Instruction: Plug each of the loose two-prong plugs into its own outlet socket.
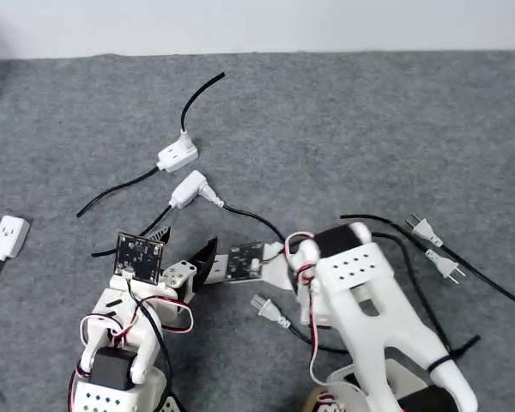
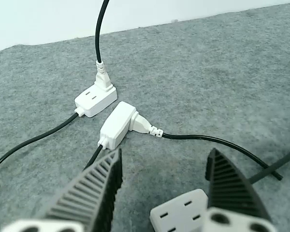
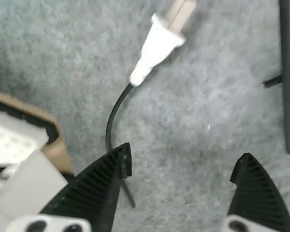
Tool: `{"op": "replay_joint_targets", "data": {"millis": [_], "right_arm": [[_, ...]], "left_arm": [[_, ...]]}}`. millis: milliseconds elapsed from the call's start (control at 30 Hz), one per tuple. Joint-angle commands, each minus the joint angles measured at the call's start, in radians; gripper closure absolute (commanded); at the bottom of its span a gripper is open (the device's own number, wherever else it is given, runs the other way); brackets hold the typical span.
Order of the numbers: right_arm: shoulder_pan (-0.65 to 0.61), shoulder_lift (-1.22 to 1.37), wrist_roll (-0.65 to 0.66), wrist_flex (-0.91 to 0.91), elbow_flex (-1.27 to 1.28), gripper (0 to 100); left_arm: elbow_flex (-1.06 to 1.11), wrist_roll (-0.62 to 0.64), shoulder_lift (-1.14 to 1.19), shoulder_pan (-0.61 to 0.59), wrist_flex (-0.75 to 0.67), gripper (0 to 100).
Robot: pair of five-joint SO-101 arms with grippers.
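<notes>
1. Three loose plugs lie on the bench, each a white moulded body with two bare metal prongs on a round black lead. A lone plug (image 1: 270, 311) is toward the near middle. An upper plug (image 1: 423, 228) and a lower plug (image 1: 445, 266) lie side by side well off to the right.
2. An edge socket (image 1: 10, 236), a white rectangular block, lies alone at the left. The rear socket (image 1: 178, 155) and middle socket (image 1: 187, 189) each carry a seated plug.
3. The left claw (image 2: 165, 154) is part open and grips nothing. Its fingers (image 2: 99, 188) are black, ribbed and wedge-shaped. A slotted near socket (image 2: 179, 220) lies low between them, close by one.
4. The right claw (image 3: 183, 154) is spread wide and likewise empty, over a curving black cord (image 3: 112, 113).
5. The bench (image 1: 343, 120) is fuzzy grey felt.
</notes>
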Motion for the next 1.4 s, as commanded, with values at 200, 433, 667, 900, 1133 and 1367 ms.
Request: {"op": "replay_joint_targets", "data": {"millis": [200, 433, 667, 900, 1133, 1367], "right_arm": [[-0.308, 0.004, -0.425, -0.251, 0.018, 68.1], [-0.309, 0.196, -0.457, -0.343, 0.014, 68.1], [-0.308, 0.346, -0.448, -0.374, -0.032, 71.0], [-0.272, 0.351, -0.393, -0.38, -0.054, 95.3], [-0.16, 0.286, -0.29, -0.348, -0.074, 99.0], [0.061, 0.054, -0.046, -0.217, -0.173, 99.1]], "left_arm": [[-0.051, 0.002, -0.015, -0.178, 0.184, 73], [-0.061, -0.117, -0.015, -0.198, 0.278, 73], [-0.061, -0.12, -0.015, -0.195, 0.278, 73], [-0.061, -0.12, -0.015, -0.195, 0.276, 73], [-0.054, -0.121, -0.015, -0.195, 0.276, 73], [-0.019, -0.124, -0.015, -0.195, 0.227, 73]]}}
